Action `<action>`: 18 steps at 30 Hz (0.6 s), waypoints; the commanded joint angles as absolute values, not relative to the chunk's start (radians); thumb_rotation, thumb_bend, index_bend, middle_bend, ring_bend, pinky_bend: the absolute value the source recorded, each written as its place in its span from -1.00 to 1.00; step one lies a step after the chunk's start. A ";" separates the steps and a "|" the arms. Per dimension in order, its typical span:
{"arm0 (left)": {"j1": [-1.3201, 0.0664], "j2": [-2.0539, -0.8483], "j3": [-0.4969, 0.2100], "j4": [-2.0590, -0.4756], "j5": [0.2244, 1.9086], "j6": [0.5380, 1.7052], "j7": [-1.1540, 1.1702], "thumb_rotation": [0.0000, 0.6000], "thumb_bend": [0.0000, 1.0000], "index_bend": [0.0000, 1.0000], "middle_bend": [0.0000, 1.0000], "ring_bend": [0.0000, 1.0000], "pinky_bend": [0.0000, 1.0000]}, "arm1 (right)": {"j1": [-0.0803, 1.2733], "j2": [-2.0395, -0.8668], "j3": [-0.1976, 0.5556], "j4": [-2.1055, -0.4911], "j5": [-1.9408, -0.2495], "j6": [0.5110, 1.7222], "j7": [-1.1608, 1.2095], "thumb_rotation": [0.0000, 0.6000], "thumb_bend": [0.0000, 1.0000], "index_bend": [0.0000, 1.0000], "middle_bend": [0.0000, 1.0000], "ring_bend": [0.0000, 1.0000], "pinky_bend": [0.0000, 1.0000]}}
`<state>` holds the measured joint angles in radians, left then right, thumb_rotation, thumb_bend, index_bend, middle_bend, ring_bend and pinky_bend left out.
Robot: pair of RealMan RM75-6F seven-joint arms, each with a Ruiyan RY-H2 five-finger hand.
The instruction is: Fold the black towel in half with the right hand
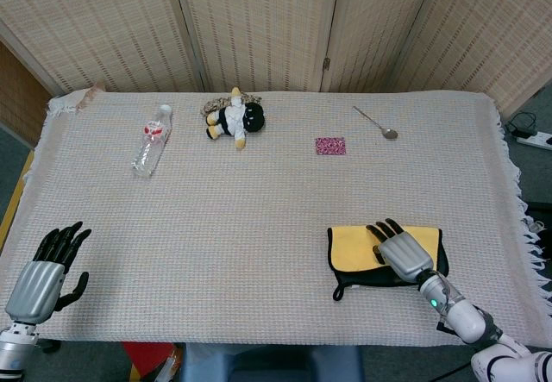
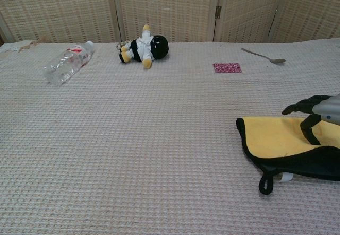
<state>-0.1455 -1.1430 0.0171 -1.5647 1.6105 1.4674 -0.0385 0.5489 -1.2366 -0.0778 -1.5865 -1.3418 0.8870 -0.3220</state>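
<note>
The black towel lies folded near the table's front right, its yellow inner side turned up and a black rim and hanging loop showing along the front. My right hand rests on top of the folded towel with fingers spread; in the chest view the right hand arches over the yellow layer and the thumb touches it. Nothing shows pinched between its fingers. My left hand hovers off the front left corner, fingers apart and empty.
A clear plastic bottle lies at the back left, a black-and-white plush toy beside it toward the middle. A small pink patch and a metal spoon lie at the back right, beyond the towel.
</note>
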 commanded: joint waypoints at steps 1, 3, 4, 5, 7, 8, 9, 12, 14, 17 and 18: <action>-0.145 -1.144 0.017 -1.565 1.610 1.467 -0.037 1.00 0.14 -1.00 -1.00 -1.00 -1.00 | 0.543 -1.231 -0.087 -1.590 -1.345 0.883 -0.326 1.00 -0.05 0.38 -0.80 -1.00 -1.00; -0.146 -1.145 0.016 -1.565 1.609 1.466 -0.035 1.00 0.14 -1.00 -1.00 -1.00 -1.00 | 0.540 -1.231 -0.092 -1.588 -1.348 0.880 -0.326 1.00 -0.05 0.38 -0.80 -1.00 -1.00; -0.146 -1.145 0.016 -1.565 1.608 1.465 -0.034 1.00 0.14 -1.00 -1.00 -1.00 -1.00 | 0.539 -1.232 -0.093 -1.586 -1.349 0.878 -0.326 1.00 -0.05 0.38 -0.80 -1.00 -1.00; -0.146 -1.146 0.016 -1.565 1.608 1.464 -0.033 1.00 0.14 -1.00 -1.00 -1.00 -1.00 | 0.539 -1.233 -0.095 -1.585 -1.350 0.875 -0.325 1.00 -0.05 0.38 -0.80 -1.00 -1.00; -0.147 -1.147 0.017 -1.565 1.608 1.462 -0.030 1.00 0.14 -1.00 -1.00 -1.00 -1.00 | 0.538 -1.234 -0.095 -1.584 -1.355 0.874 -0.320 1.00 -0.05 0.38 -0.80 -1.00 -1.00; -0.147 -1.148 0.017 -1.566 1.608 1.461 -0.029 1.00 0.14 -1.00 -1.00 -1.00 -1.00 | 0.537 -1.234 -0.096 -1.583 -1.358 0.874 -0.316 1.00 -0.05 0.38 -0.80 -1.00 -1.00; -0.147 -1.148 0.017 -1.566 1.608 1.460 -0.028 1.00 0.14 -1.00 -1.00 -1.00 -1.00 | 0.536 -1.235 -0.096 -1.583 -1.363 0.875 -0.312 1.00 -0.05 0.38 -0.80 -1.00 -1.00; -0.147 -1.148 0.016 -1.565 1.604 1.458 -0.026 1.00 0.14 -1.00 -1.00 -1.00 -1.00 | 0.536 -1.237 -0.094 -1.577 -1.367 0.872 -0.307 1.00 -0.05 0.38 -0.80 -1.00 -1.00; -0.147 -1.148 0.015 -1.566 1.602 1.458 -0.026 1.00 0.14 -1.00 -1.00 -1.00 -1.00 | 0.537 -1.239 -0.095 -1.573 -1.370 0.869 -0.308 1.00 -0.05 0.37 -0.80 -1.00 -1.00; -0.147 -1.148 0.014 -1.566 1.600 1.459 -0.026 1.00 0.14 -1.00 -1.00 -1.00 -1.00 | 0.539 -1.234 -0.099 -1.575 -1.362 0.850 -0.306 1.00 -0.05 -0.03 -0.93 -1.00 -1.00; -0.147 -1.148 0.013 -1.566 1.600 1.458 -0.026 1.00 0.14 -1.00 -1.00 -1.00 -1.00 | 0.540 -1.232 -0.100 -1.577 -1.361 0.847 -0.305 1.00 -0.05 -0.28 -0.98 -1.00 -1.00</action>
